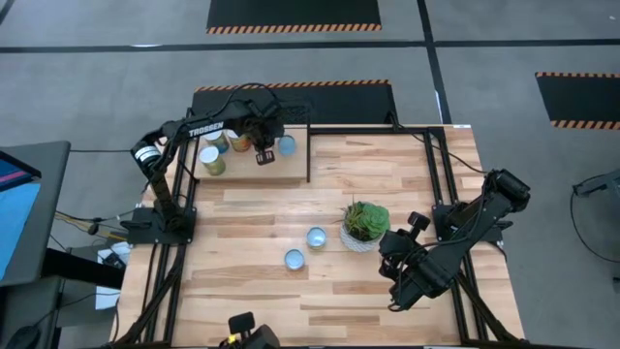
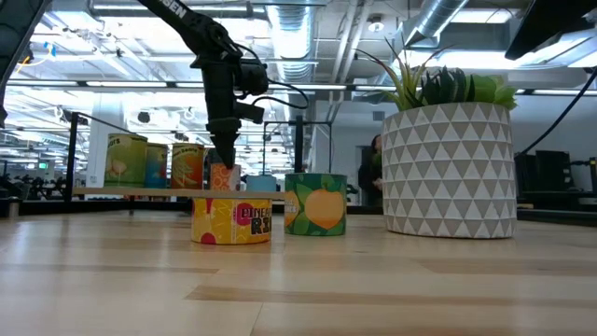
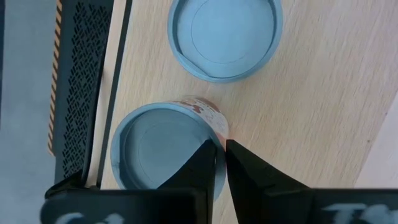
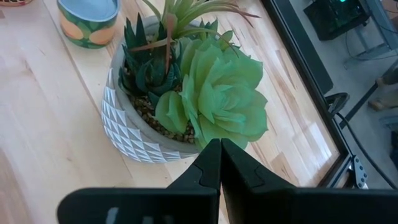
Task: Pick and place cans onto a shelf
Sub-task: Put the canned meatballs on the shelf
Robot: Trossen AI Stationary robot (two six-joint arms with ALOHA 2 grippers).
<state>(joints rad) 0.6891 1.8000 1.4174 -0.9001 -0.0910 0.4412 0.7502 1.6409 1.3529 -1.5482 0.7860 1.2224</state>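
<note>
The shelf (image 1: 291,173) stands at the table's far left and carries several cans. My left gripper (image 1: 263,151) points down over one of them, an orange-labelled can (image 3: 163,144) with a pale-blue top, and is shut on its rim. That can stands upright on the shelf board (image 3: 298,124), with another pale-blue-topped can (image 3: 224,37) just beyond it. Two more cans (image 1: 317,237) (image 1: 294,258) stand on the tabletop near the middle. My right gripper (image 4: 219,155) hangs shut above the near right side of the potted plant (image 1: 365,223). My left gripper holds the orange-labelled can by the rim (image 3: 219,132) of its top, on one side. One finger (image 3: 202,163) reaches inside the recessed top and the other (image 3: 245,168) stays outside against the wall. The fingers come from above, pointing steeply down. The can stands upright on the shelf.
The white patterned plant pot (image 2: 450,173) stands right of the two table cans (image 2: 231,221) (image 2: 315,203). The shelf's thin black bars (image 1: 309,145) frame its right side. Three other cans (image 1: 211,160) (image 1: 237,142) crowd the shelf's left part. Bare tabletop lies toward the near edge.
</note>
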